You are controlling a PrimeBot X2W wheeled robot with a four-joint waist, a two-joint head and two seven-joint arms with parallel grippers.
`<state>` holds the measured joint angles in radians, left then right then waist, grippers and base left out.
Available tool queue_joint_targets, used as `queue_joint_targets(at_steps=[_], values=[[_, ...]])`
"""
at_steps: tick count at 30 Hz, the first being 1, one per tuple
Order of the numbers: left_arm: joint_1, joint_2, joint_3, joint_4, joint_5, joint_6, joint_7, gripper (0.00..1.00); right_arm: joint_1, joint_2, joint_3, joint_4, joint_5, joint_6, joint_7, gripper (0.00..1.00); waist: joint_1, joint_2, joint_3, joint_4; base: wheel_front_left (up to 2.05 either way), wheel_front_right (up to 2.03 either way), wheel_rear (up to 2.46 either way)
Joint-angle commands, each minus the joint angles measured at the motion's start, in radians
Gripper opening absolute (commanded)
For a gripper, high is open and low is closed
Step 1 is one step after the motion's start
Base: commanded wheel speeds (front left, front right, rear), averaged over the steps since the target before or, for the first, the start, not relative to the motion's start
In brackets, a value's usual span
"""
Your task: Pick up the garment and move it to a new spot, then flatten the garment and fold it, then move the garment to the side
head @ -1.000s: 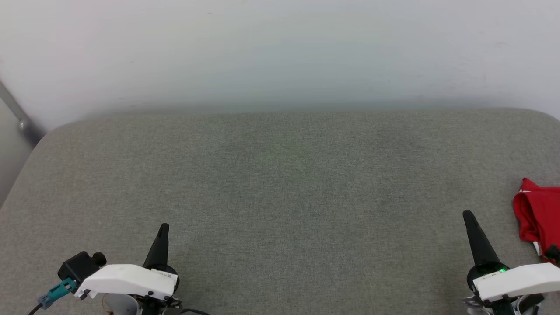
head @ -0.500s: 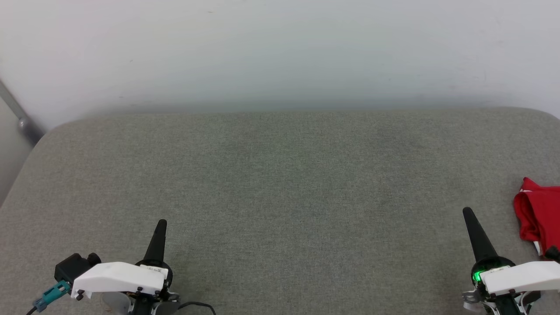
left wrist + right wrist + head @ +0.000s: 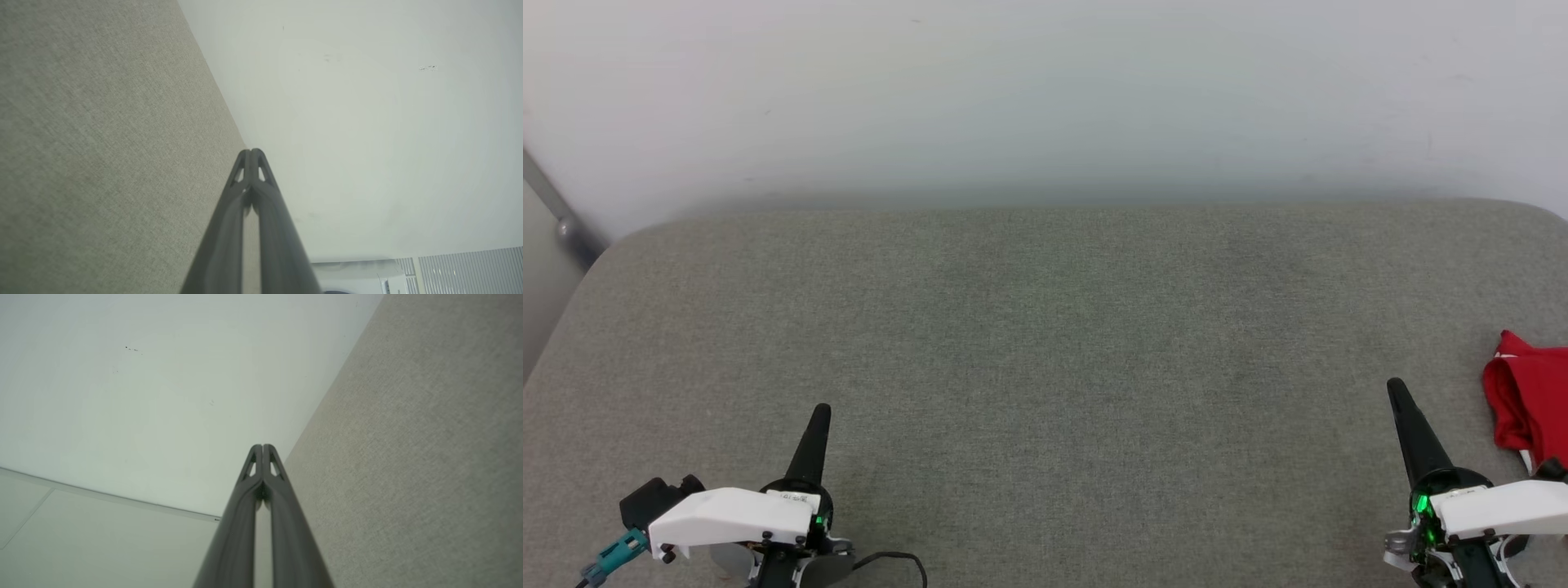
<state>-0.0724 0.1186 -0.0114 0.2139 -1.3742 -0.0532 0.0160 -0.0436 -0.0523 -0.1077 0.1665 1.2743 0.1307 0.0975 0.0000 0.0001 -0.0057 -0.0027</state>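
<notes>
The garment (image 3: 1529, 402), a bunched red cloth with a bit of white at its lower edge, lies at the far right of the grey fabric surface (image 3: 1045, 343), partly cut off by the picture's edge. My right gripper (image 3: 1395, 385) is shut and empty, a short way left of the garment and apart from it. At the lower left my left gripper (image 3: 823, 410) is shut and empty, far from the garment. In the left wrist view the left gripper (image 3: 252, 152) has its tips pressed together. The right gripper (image 3: 262, 446) looks the same in the right wrist view.
A pale wall (image 3: 1045, 98) rises behind the grey surface's far edge. A grey metal bar (image 3: 556, 216) slants at the left edge. A white appliance and a slatted panel (image 3: 470, 269) show low in the left wrist view.
Both grippers have shifted slightly: the left one edged forward and a little left, the right fingertip rose a little. The garment has not moved.
</notes>
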Motion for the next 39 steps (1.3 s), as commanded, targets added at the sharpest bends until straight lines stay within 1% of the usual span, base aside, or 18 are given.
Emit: queue_joint_targets(at_steps=[1,25,39], values=[[-0.023,-0.002,0.013,-0.001,-0.022,-0.010,0.007,0.00,-0.023,0.001,-0.002,0.002,0.029,0.000,0.001,0.00,0.0000,-0.0001,0.000,0.000,0.00,0.00,0.00],[-0.035,-0.039,0.078,0.020,-0.168,-0.055,0.060,0.00,-0.054,0.002,-0.006,0.052,0.227,0.000,0.012,0.00,0.0000,-0.0001,0.005,0.002,0.00,0.00,0.00],[-0.038,-0.056,0.109,0.030,-0.236,-0.077,0.085,0.00,-0.069,0.003,-0.007,0.076,0.319,0.000,0.017,0.00,0.0000,-0.0001,0.008,0.002,0.00,0.00,0.00]])
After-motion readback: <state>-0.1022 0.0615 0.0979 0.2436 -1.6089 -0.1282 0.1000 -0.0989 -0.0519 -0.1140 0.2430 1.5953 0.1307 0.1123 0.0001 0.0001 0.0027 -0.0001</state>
